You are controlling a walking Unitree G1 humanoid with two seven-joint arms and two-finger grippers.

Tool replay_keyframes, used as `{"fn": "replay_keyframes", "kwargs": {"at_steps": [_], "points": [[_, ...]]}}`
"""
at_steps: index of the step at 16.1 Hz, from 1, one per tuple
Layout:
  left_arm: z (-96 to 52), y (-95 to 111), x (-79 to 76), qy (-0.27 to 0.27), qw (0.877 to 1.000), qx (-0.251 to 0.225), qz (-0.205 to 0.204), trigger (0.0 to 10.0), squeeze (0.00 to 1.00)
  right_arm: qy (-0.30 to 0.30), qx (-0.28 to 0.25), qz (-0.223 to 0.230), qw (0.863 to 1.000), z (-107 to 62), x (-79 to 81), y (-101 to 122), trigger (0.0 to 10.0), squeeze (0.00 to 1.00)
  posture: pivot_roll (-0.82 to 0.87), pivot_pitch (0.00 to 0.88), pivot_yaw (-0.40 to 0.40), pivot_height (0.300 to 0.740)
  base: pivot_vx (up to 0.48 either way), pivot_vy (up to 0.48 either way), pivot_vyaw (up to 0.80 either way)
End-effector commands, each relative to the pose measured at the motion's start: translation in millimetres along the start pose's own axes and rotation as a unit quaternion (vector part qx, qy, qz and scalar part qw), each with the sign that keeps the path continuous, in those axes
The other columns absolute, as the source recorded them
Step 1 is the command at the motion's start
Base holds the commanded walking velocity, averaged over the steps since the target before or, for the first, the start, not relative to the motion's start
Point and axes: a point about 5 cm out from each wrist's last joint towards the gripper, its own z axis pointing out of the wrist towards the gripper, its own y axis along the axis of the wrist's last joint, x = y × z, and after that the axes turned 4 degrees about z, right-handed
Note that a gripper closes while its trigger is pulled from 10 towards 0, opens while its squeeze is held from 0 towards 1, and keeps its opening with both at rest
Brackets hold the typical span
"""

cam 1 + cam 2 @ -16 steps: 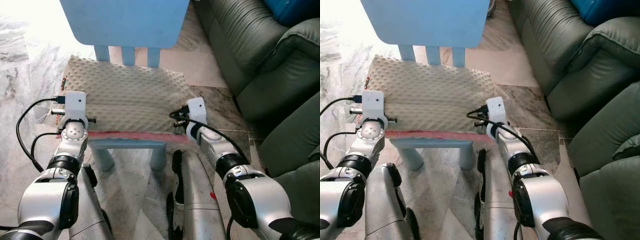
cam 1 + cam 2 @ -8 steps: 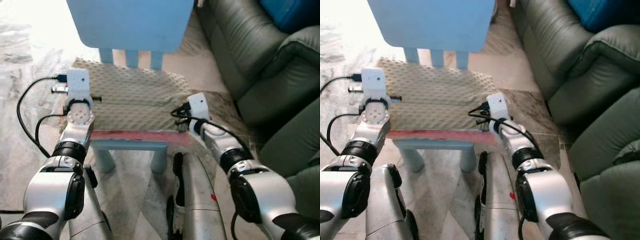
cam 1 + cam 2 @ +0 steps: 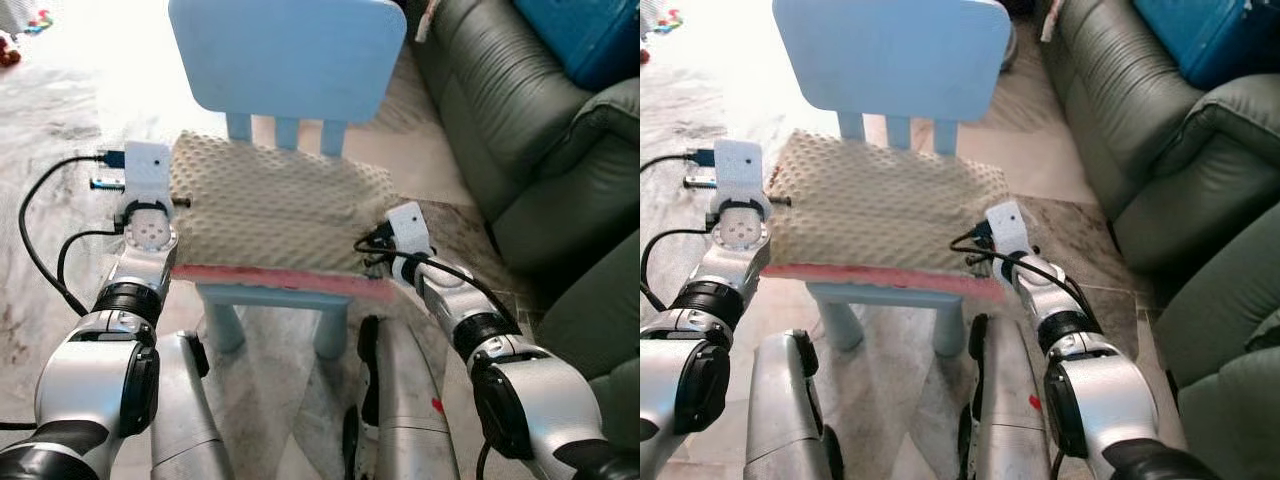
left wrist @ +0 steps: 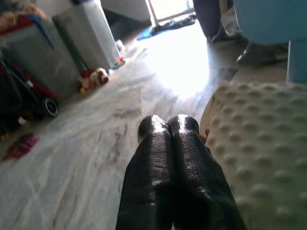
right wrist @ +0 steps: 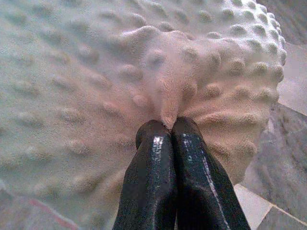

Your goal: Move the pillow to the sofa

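A cream, bumpy pillow [image 3: 270, 210] with a red front edge lies on the seat of a small blue chair [image 3: 290, 55]. The dark green sofa [image 3: 520, 130] stands to the right. My right gripper [image 5: 165, 125] is shut on a pinch of the pillow's fabric near its front right corner; its wrist [image 3: 408, 228] rests against that corner. My left gripper [image 4: 168, 125] is shut with nothing between its fingers. It sits just beside the pillow's left edge [image 4: 259, 158], its wrist [image 3: 148, 180] near the back left corner.
A blue case [image 3: 600, 40] lies on the sofa at the top right. The chair's legs [image 3: 222, 325] stand just ahead of my body on the marble floor [image 3: 60, 130]. Storage bins [image 4: 72, 43] and small toys [image 4: 93, 79] lie farther off to the left.
My left wrist has moved up beside the pillow's left side. The right gripper has stayed on the right front corner. The camera has shifted.
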Motion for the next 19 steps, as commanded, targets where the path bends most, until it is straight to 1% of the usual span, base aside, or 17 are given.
{"fn": "replay_keyframes", "kwargs": {"at_steps": [1,5,6,8,9,10,11,12,13,14,15,16,18,19], "points": [[0.5,-4.4,0.4,-0.002,1.0,0.021,-0.008,10.0,1.0,-0.009,0.002,0.006,1.0,-3.3,-4.9,-6.1,0.0,0.0,-0.01,0.0,-0.064,0.45,0.0,0.0,0.0],[0.1,-7.0,-2.7,-0.009,0.999,0.036,-0.016,10.0,1.0,-0.005,0.002,0.013,1.0,-6.9,-3.4,-15.9,0.0,0.0,-0.03,0.0,-0.09,0.45,0.0,0.0,0.0],[1.1,-5.1,-1.5,-0.012,0.999,0.032,-0.021,10.0,1.0,-0.004,0.002,0.013,1.0,-8.5,-3.1,-19.8,0.0,0.0,-0.03,0.0,-0.095,0.45,0.0,0.0,0.0],[5.3,1.1,4.2,-0.008,1.0,0.024,-0.015,10.0,1.0,-0.004,0.008,0.019,1.0,-11.8,-2.9,-28.4,0.0,0.0,-0.04,0.0,-0.106,0.45,0.0,0.0,0.0],[8.1,9.2,12.4,0.019,0.999,-0.008,0.025,10.0,1.0,-0.008,0.013,0.024,1.0,-13.1,-2.7,-33.0,0.0,0.0,-0.04,0.008,-0.111,0.45,0.0,0.0,0.0],[8.8,16.0,17.3,0.042,0.998,-0.036,0.043,10.0,1.0,-0.009,0.016,0.028,0.999,-14.5,-2.5,-36.6,0.0,0.0,-0.04,0.019,-0.118,0.45,0.0,0.0,0.0],[8.2,18.3,19.1,0.059,0.996,-0.05,0.048,10.0,1.0,-0.008,0.017,0.029,0.999,-15.3,-1.6,-39.1,0.0,0.0,-0.04,0.03,-0.121,0.45,0.0,0.0,0.0],[3.6,14.2,15.1,0.072,0.995,-0.055,0.049,10.0,1.0,-0.001,0.022,0.031,0.999,-15.2,4.6,-43.7,0.0,0.0,-0.04,0.04,-0.127,0.45,0.0,0.0,0.0],[1.2,6.5,8.9,0.054,0.997,-0.032,0.04,10.0,1.0,0.002,0.022,0.031,0.999,-14.9,6.8,-44.2,0.0,0.0,-0.04,0.043,-0.128,0.45,0.0,0.0,0.0],[-2.0,-4.1,1.2,0.03,0.999,0.003,0.027,10.0,1.0,0.006,0.022,0.029,0.999,-14.2,9.1,-43.7,0.0,0.0,-0.04,0.046,-0.128,0.45,0.0,0.0,0.0],[-7.9,-16.3,-13.2,-0.026,0.999,0.039,0.009,10.0,1.0,0.013,0.02,0.02,1.0,-13.6,11.3,-42.2,0.0,0.0,-0.05,0.054,-0.131,0.45,0.0,0.0,0.0],[-11.7,-22.8,-19.2,-0.053,0.997,0.052,-0.003,10.0,1.0,0.014,0.02,0.018,1.0,-13.8,11.1,-42.1,0.0,0.0,-0.05,0.057,-0.132,0.45,0.0,0.0,0.0],[-13.2,-28.5,-22.1,-0.07,0.995,0.073,0.017,10.0,1.0,0.011,0.024,0.015,1.0,-15.7,7.4,-43.5,0.0,0.0,-0.05,0.064,-0.134,0.45,0.0,0.0,0.0],[-12.1,-29.1,-19.6,-0.066,0.994,0.078,0.023,10.0,1.0,0.01,0.025,0.014,1.0,-16.7,5.7,-44.3,0.0,0.0,-0.05,0.067,-0.131,0.45,0.0,0.0,0.0]]}}
